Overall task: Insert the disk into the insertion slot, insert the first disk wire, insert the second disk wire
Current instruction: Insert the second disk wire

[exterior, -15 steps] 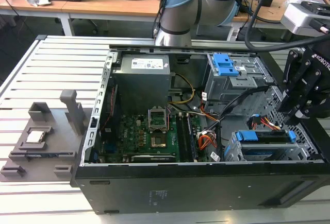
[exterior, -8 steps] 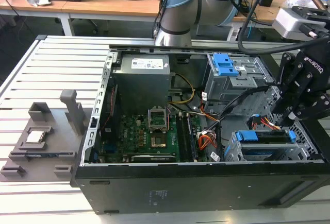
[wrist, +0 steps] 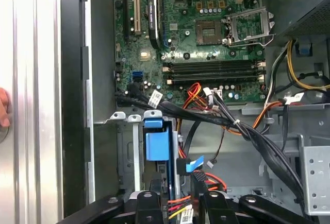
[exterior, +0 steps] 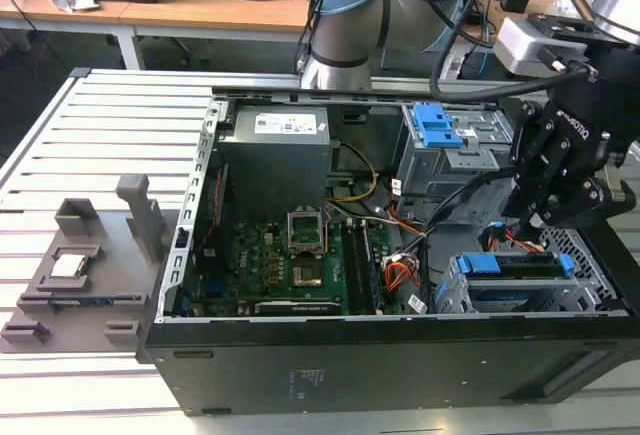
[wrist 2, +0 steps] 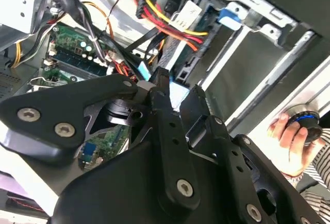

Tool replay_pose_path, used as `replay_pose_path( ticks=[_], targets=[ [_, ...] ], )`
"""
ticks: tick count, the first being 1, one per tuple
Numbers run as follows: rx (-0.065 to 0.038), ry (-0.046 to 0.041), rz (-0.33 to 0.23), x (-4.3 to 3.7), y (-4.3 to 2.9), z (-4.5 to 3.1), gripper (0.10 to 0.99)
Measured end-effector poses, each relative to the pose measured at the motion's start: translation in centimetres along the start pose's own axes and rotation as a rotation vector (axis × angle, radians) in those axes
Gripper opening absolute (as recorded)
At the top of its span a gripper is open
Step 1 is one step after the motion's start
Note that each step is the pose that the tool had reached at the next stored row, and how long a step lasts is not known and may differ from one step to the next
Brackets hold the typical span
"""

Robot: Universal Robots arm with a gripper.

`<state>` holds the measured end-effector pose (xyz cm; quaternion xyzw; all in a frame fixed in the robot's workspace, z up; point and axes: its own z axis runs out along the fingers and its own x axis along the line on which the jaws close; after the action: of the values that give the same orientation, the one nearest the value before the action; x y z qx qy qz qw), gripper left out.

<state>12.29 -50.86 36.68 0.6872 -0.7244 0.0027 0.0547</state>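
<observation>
The disk [exterior: 510, 267], a flat drive in a bright blue bracket [wrist: 154, 144], lies inside the insertion slot [exterior: 455, 295], the silver perforated bay at the case's front corner on the exterior view's right. My gripper [exterior: 535, 227] hangs just above the disk's inner end. In the second wrist view its black fingers [wrist 2: 160, 110] stand close together. A black disk wire ending in a blue plug [wrist: 193, 164] sits at their tips. Another wire bundle of red, yellow and black strands [wrist: 180, 208] runs beside it toward the disk.
A taller grey cage with a blue latch [exterior: 440, 125] stands behind the slot. The motherboard [exterior: 290, 255], the power supply [exterior: 275, 155] and loose cable bundles [wrist: 242, 131] crowd the case. A person's hand [wrist 2: 286, 131] holds a knob outside it. A grey fixture [exterior: 80, 265] lies on the slatted table.
</observation>
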Motion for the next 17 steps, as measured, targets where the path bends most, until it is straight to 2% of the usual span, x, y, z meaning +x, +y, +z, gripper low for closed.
replay_pose_path(
  ticks=[2,5,11,15,16,17],
  targets=[
    [0.000,0.0009,0.000,-0.25,0.48,0.21,0.361],
    [0.000,0.0071,0.000,-0.53,1.14,0.65,0.361],
    [0.001,0.0211,0.001,-1.00,1.58,1.44,0.361],
    [0.003,0.0474,-0.003,-1.02,1.57,1.68,0.361],
    [0.004,0.0649,-0.005,-1.05,1.56,1.89,0.361],
    [0.005,0.0707,-0.006,-1.05,1.55,1.96,0.361]
  ],
)
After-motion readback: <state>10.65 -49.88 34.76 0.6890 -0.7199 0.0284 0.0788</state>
